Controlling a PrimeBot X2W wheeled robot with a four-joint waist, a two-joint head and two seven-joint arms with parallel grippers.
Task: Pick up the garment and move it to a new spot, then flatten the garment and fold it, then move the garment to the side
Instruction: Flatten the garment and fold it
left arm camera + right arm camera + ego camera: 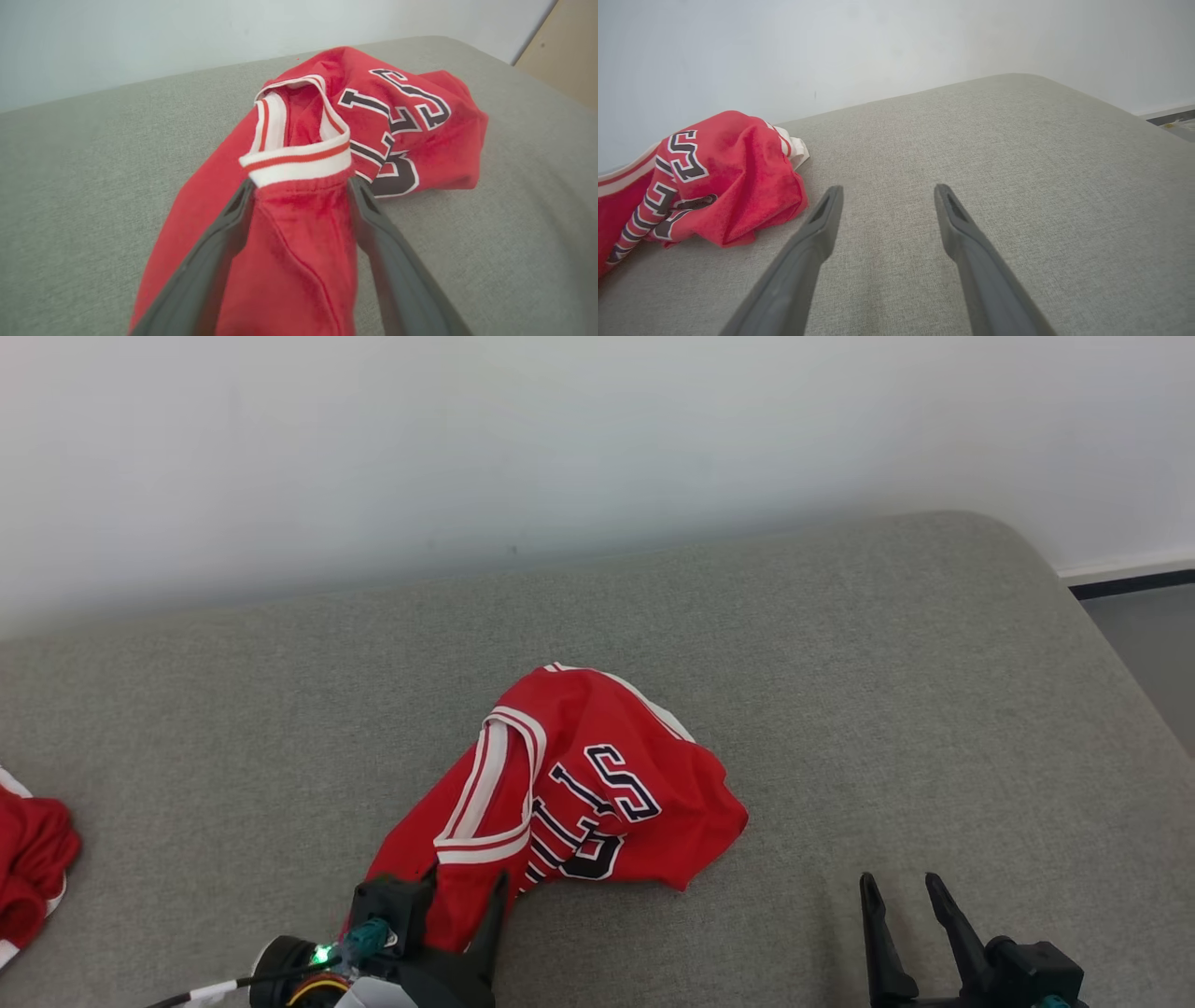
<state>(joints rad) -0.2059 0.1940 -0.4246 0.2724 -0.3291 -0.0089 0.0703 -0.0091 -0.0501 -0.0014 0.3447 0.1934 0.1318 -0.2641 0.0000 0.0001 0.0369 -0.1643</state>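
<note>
Head view puts the red jersey crumpled in the lower middle of the frame, on a grey upholstered surface. At the bottom, left of centre, the left gripper reaches over the jersey's near end. The left wrist view shows its fingers spread wide, with a fold of red cloth and its white striped band filling the gap. At lower right, the right gripper rests with fingers apart over bare grey fabric, clear of the jersey. Another red cloth lies at the left edge, and a white wall spans the top.
</note>
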